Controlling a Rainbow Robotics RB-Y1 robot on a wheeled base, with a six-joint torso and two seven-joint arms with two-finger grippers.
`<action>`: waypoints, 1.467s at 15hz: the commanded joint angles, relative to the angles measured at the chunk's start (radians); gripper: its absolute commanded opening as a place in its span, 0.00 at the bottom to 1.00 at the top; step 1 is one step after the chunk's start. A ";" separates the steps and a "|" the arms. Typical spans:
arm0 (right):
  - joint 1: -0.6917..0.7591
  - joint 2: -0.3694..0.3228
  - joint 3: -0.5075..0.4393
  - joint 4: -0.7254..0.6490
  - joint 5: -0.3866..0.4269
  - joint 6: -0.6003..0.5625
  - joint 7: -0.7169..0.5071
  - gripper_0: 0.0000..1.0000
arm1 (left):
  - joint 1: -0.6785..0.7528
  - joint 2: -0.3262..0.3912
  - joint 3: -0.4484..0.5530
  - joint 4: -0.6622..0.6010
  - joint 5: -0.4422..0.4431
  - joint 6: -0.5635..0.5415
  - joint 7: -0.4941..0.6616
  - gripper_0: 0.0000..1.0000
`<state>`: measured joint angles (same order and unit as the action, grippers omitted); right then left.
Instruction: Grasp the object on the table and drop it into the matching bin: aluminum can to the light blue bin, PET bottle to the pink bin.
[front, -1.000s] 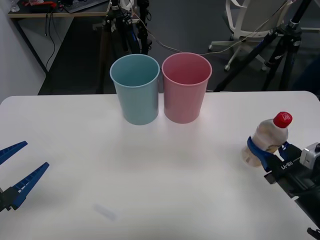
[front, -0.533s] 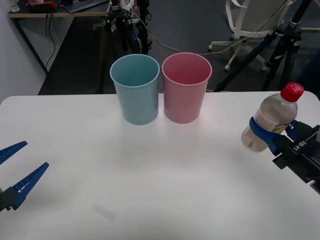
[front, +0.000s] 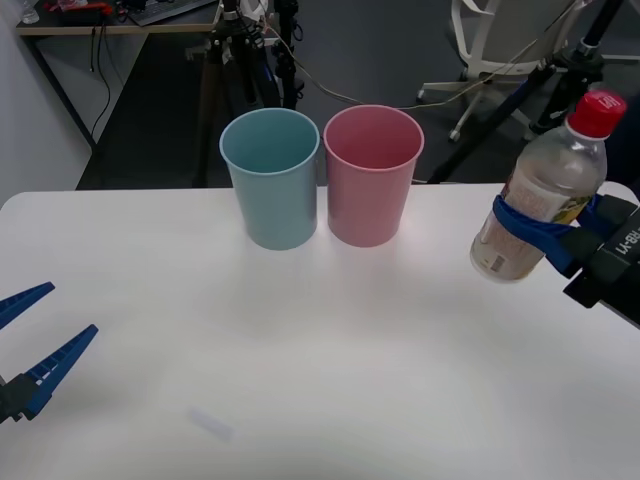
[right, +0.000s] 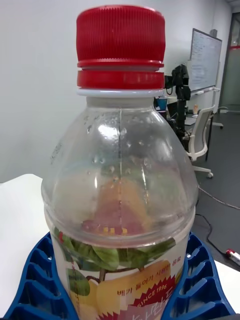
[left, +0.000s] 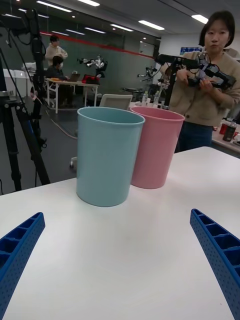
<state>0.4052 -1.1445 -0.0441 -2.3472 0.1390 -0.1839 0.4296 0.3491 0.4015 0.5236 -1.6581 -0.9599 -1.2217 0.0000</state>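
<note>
A large white table (front: 300, 350) filled the foreground, with tripods and an office chair on the dark floor behind it. Near the far edge stood the light blue bin (front: 271, 178) and the pink bin (front: 372, 175), upright and just beside each other, the blue one on the left. At the right edge, the right gripper (front: 545, 238) pinched the PET bottle (front: 541, 192) around its labelled middle and held it in the air above the table, tilted, red cap uppermost, well to the right of the pink bin. At the lower left, the left gripper (front: 30, 335) hung well above the table, its blue fingers spread apart.
</note>
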 joint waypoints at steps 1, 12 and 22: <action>-0.020 -0.081 -0.037 -0.021 -0.116 0.011 0.000 0.00 | 0.000 0.000 0.000 0.000 0.000 0.000 0.000 1.00; -0.672 -0.058 0.412 0.233 -0.202 0.100 0.003 0.00 | 0.000 0.000 0.000 0.000 0.000 0.000 0.000 1.00; -1.287 0.235 0.807 0.890 -0.223 0.064 0.021 0.00 | 0.000 0.000 0.000 0.000 0.000 0.000 0.000 1.00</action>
<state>-0.8618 -0.9321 0.7542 -1.4963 -0.0878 -0.1158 0.4472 0.3491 0.4014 0.5236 -1.6581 -0.9599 -1.2217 0.0000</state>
